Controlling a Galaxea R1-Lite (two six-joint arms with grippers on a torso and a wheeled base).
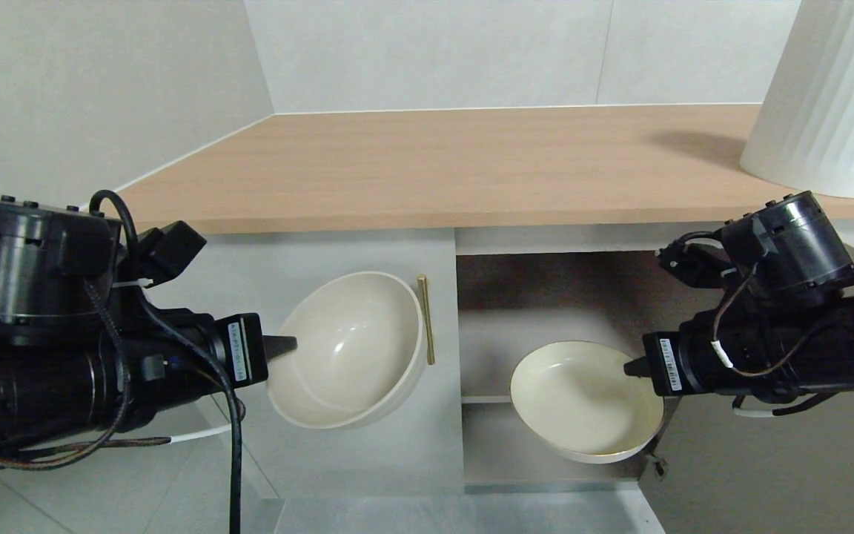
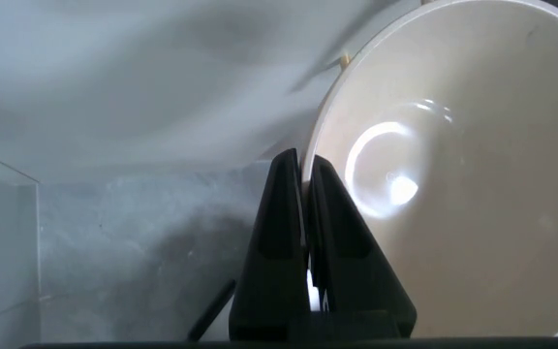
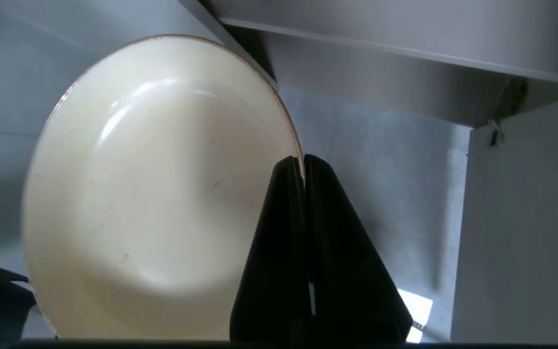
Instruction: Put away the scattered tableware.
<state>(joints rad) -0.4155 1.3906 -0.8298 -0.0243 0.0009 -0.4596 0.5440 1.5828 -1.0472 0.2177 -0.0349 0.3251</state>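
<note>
A deep cream bowl (image 1: pixel 349 348) hangs tilted in front of the shut left cabinet door, held by its rim in my left gripper (image 1: pixel 286 345). In the left wrist view the black fingers (image 2: pixel 281 208) pinch the rim of the bowl (image 2: pixel 453 165). A shallower cream bowl with a thin gold rim (image 1: pixel 583 397) hangs in front of the open cabinet compartment (image 1: pixel 545 297), its rim clamped in my right gripper (image 1: pixel 631 367). The right wrist view shows that bowl (image 3: pixel 153 194) with the fingers (image 3: pixel 284 208) shut on its edge.
A wooden countertop (image 1: pixel 434 163) runs above the cabinets, with a tall white ribbed container (image 1: pixel 827 96) at its right end. A gold bar handle (image 1: pixel 425 319) sits on the left door. A shelf edge (image 1: pixel 485 399) crosses the open compartment. Grey floor lies below.
</note>
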